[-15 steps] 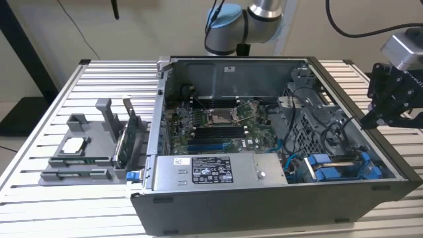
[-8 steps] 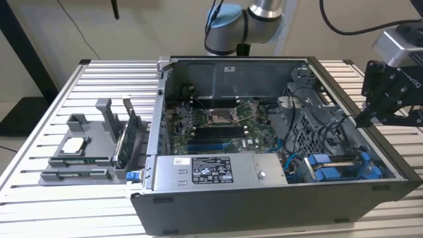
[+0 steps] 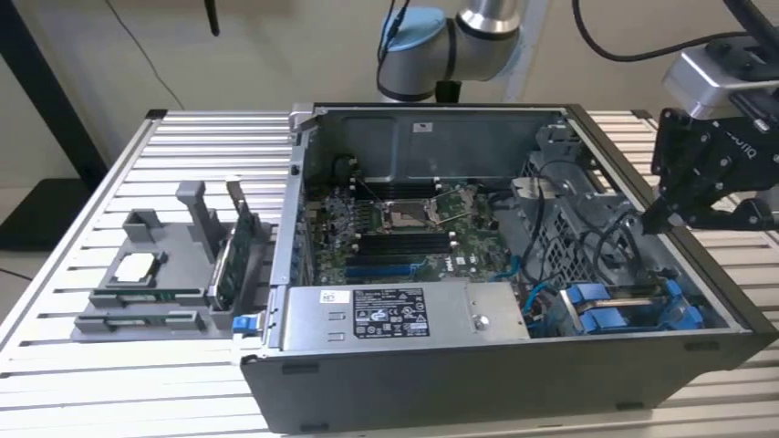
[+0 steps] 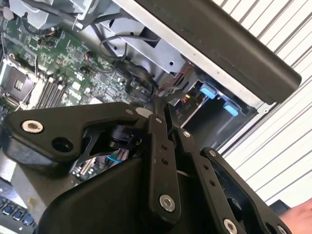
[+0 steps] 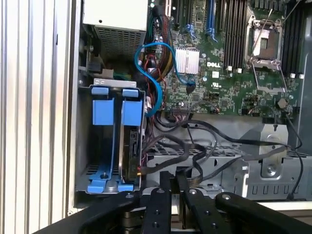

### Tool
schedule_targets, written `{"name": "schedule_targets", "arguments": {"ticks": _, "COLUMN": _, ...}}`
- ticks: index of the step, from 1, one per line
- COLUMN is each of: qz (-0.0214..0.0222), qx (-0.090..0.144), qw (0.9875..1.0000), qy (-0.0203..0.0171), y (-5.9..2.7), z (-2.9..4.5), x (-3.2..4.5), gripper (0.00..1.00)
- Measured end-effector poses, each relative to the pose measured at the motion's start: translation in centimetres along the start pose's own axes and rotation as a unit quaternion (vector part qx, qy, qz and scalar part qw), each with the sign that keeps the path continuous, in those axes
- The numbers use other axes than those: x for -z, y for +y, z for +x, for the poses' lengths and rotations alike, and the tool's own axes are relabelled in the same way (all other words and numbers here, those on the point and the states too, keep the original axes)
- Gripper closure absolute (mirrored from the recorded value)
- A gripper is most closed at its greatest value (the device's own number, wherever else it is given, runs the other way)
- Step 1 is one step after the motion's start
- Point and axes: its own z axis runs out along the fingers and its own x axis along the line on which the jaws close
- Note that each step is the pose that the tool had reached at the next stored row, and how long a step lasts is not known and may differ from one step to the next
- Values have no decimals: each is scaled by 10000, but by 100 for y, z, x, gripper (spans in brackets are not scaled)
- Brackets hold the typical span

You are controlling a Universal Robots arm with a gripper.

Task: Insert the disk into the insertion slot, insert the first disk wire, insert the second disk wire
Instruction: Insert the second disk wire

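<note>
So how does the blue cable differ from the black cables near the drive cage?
In the first wrist view, the blue cable is bright and arcs in one loop beside the power supply. The black cables are dark and sprawl tangled across the grey metal bay. Both run inside the computer case.

Soft, even room light falls from overhead, bright on the ribbed table [image 3: 146,383] and dimmer down inside the open computer case [image 3: 512,401], where the walls shade the motherboard [image 5: 229,78]. The gripper [image 4: 168,117] sits close, dark and slightly soft in both wrist views.
</note>
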Motion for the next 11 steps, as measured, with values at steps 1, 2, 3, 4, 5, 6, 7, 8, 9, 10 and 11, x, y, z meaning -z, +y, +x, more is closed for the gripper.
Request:
{"name": "schedule_targets", "arguments": {"ticks": 1, "qz": 7, "qx": 1, "qw": 10000, "qy": 1, "y": 23, "z": -1, "x": 1, "gripper": 84}}
{"name": "schedule_targets", "arguments": {"ticks": 2, "qz": 12, "qx": 2, "qw": 10000, "qy": 2, "y": 43, "z": -2, "x": 1, "gripper": 84}}
{"name": "schedule_targets", "arguments": {"ticks": 3, "qz": 17, "qx": 3, "qw": 10000, "qy": 2, "y": 61, "z": -3, "x": 2, "gripper": 84}}
{"name": "schedule_targets", "arguments": {"ticks": 4, "qz": 21, "qx": 3, "qw": 10000, "qy": 3, "y": 76, "z": -4, "x": 2, "gripper": 84}}
{"name": "schedule_targets", "arguments": {"ticks": 5, "qz": 24, "qx": 4, "qw": 10000, "qy": 3, "y": 89, "z": -4, "x": 1, "gripper": 84}}
{"name": "schedule_targets", "arguments": {"ticks": 6, "qz": 26, "qx": 4, "qw": 10000, "qy": 3, "y": 100, "z": -4, "x": 1, "gripper": 84}}
{"name": "schedule_targets", "arguments": {"ticks": 7, "qz": 28, "qx": 5, "qw": 10000, "qy": 4, "y": 110, "z": -4, "x": 2, "gripper": 84}}
{"name": "schedule_targets", "arguments": {"ticks": 8, "qz": 29, "qx": 5, "qw": 10000, "qy": 6, "y": 119, "z": -4, "x": 2, "gripper": 84}}
{"name": "schedule_targets", "arguments": {"ticks": 9, "qz": 30, "qx": 5, "qw": 10000, "qy": 6, "y": 127, "z": -3, "x": 2, "gripper": 84}}
{"name": "schedule_targets", "arguments": {"ticks": 10, "qz": 30, "qx": 5, "qw": 10000, "qy": 8, "y": 135, "z": -3, "x": 2, "gripper": 84}}
{"name": "schedule_targets", "arguments": {"ticks": 11, "qz": 30, "qx": 5, "qw": 10000, "qy": 9, "y": 139, "z": -2, "x": 2, "gripper": 84}}
